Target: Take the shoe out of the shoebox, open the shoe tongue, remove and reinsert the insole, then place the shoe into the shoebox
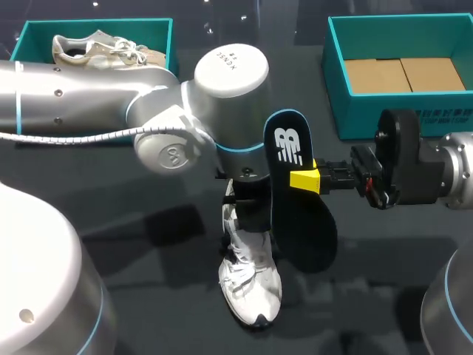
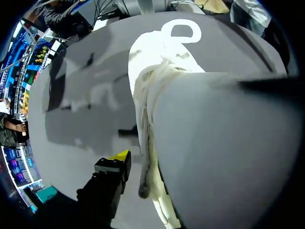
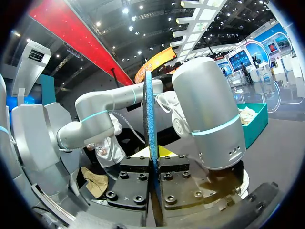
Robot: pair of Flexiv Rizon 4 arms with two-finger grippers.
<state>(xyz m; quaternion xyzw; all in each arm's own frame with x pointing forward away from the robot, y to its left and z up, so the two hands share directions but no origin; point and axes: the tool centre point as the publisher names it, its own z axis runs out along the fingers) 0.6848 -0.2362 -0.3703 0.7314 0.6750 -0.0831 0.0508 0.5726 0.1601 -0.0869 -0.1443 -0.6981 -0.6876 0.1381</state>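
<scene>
**Insole out, clamped beside the shoe**

The white shoe (image 1: 250,285) lies on the surface outside the boxes, toe toward the robot, its heel end under the left pincer (image 1: 246,207). I cannot tell whether that pincer grips. Well above the table, the right pincer (image 1: 307,180) is clamped narrowly on the dark insole (image 1: 299,222), which is held upright on end, with a white logo at its upper end.
</scene>
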